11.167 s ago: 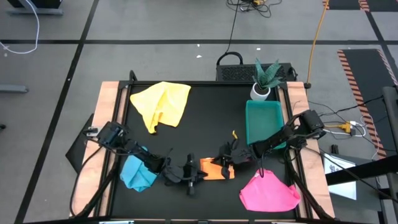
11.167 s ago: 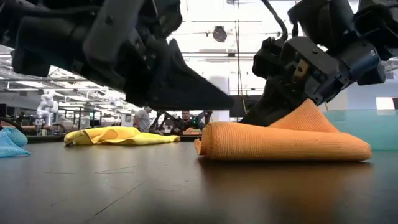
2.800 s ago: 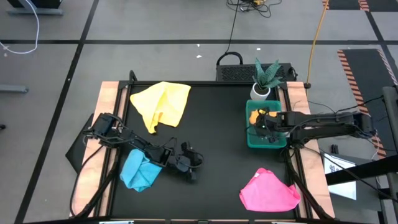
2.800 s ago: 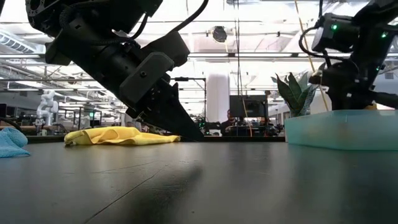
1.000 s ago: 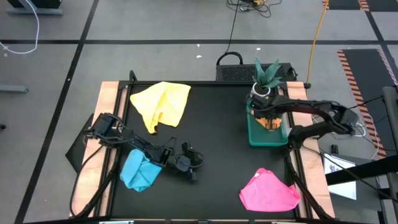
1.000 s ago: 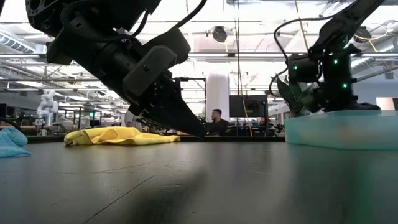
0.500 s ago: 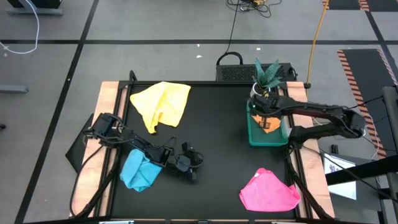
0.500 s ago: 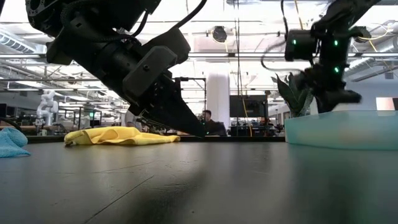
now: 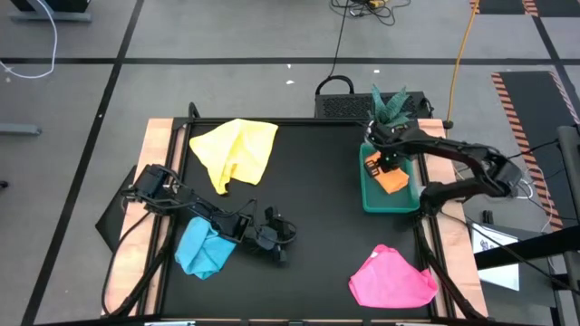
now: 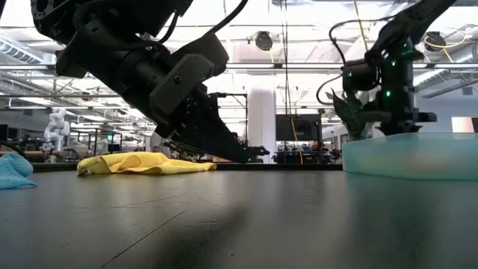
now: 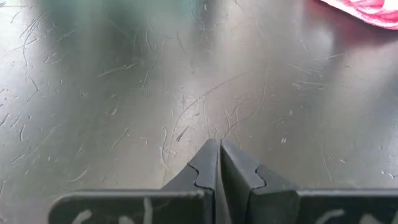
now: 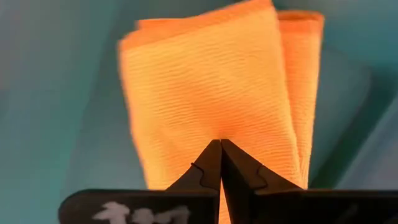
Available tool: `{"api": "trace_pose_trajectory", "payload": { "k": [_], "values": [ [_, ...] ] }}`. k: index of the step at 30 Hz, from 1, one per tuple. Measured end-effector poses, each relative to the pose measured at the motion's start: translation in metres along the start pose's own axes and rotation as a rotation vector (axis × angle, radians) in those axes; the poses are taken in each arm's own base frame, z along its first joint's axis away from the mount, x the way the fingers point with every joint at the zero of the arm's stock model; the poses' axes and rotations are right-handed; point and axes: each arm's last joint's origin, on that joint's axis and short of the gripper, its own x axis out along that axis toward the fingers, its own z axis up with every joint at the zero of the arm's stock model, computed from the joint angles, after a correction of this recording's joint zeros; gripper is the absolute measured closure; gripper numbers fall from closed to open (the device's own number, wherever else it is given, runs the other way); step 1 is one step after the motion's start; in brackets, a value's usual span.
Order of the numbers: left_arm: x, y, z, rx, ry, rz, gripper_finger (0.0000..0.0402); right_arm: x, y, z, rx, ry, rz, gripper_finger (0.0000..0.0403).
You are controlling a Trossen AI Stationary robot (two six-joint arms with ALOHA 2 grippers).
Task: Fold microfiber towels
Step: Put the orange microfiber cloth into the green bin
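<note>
A folded orange towel [image 9: 391, 177] lies in the green tray [image 9: 366, 196]. My right gripper [image 9: 384, 163] is shut just over the towel's far end, and the towel fills the right wrist view [image 12: 211, 87]. My left gripper [image 9: 288, 237] is shut and empty, low over the bare table near the front; it also shows in the left wrist view [image 11: 219, 144]. A crumpled yellow towel [image 9: 237, 149] lies at the far left, a bunched light blue towel [image 9: 201, 249] at the near left and a pink towel [image 9: 391, 279] at the near right. My right gripper points down at the orange towel's top layer [image 12: 217, 127] with its fingers shut. I cannot tell whether the fingertips touch the cloth. The towel lies flat and folded on the tray's floor.
A potted plant [image 9: 388, 113] stands just beyond the tray's far end. The tray's wall [image 10: 411, 155] rises at the right in the low view. Bare black table surface [image 9: 308, 181] lies between the yellow towel and the tray. Wooden rails run along both sides.
My right gripper has risen over the tray's far end and come lower again, staying shut. The orange towel stays in the tray and shows more fully from above.
</note>
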Motion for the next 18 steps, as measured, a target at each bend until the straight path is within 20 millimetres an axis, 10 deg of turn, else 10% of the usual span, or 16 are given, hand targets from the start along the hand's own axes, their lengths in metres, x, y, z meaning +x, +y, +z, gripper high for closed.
{"api": "trace_pose_trajectory", "payload": {
  "k": [6, 18],
  "values": [
    [0.0, 0.0, 0.0, 0.014, -0.001, -0.001, 0.0383, 0.016, 0.002, 0.006, -0.047, 0.035, -0.056, 0.0403],
    [0.0, 0.0, 0.0, 0.017, 0.002, -0.009, 0.0383, 0.001, 0.034, -0.012, -1.037, -0.059, -0.027, 0.0403]
  ]
}}
